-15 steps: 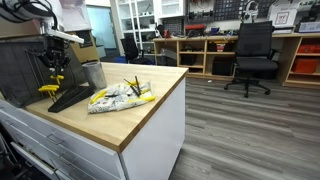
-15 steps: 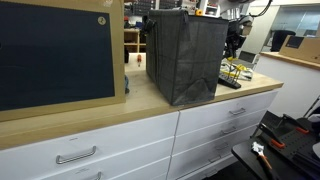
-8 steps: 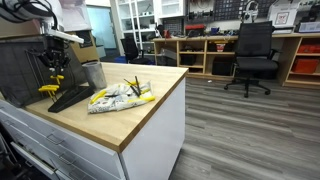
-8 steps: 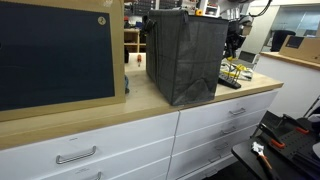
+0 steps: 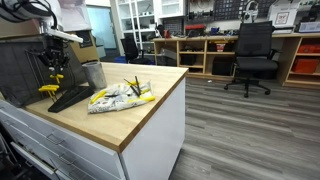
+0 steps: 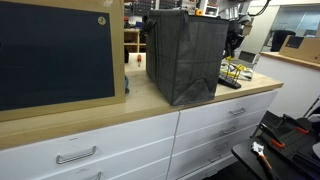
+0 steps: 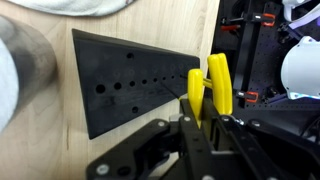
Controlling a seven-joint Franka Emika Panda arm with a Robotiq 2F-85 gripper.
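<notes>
The gripper (image 7: pixel 205 120) has its jaws drawn close together on a yellow-handled tool (image 7: pixel 219 85), held between the fingers. In the wrist view the tool's two yellow grips lie side by side. Their long axis runs from bottom to top of the picture, pointing away from the fingers. The tool's thin dark shaft runs from the fingertips up and to the left.

The tool hangs over the right end of a black block (image 7: pixel 130 90) and crosses it at a right angle. The block's long side and its row of holes run left to right in that view. Whether tool and block touch cannot be told.

In an exterior view the gripper (image 5: pixel 55 72) stands over the block's raised end, with yellow showing just under it. A metal cup (image 5: pixel 92 74) stands just beside the block. Further along the wooden counter (image 5: pixel 130 125) lies a heap of yellow-handled tools (image 5: pixel 120 96) on something white. A grey fabric bin (image 6: pixel 185 55) stands near the gripper on the counter.
</notes>
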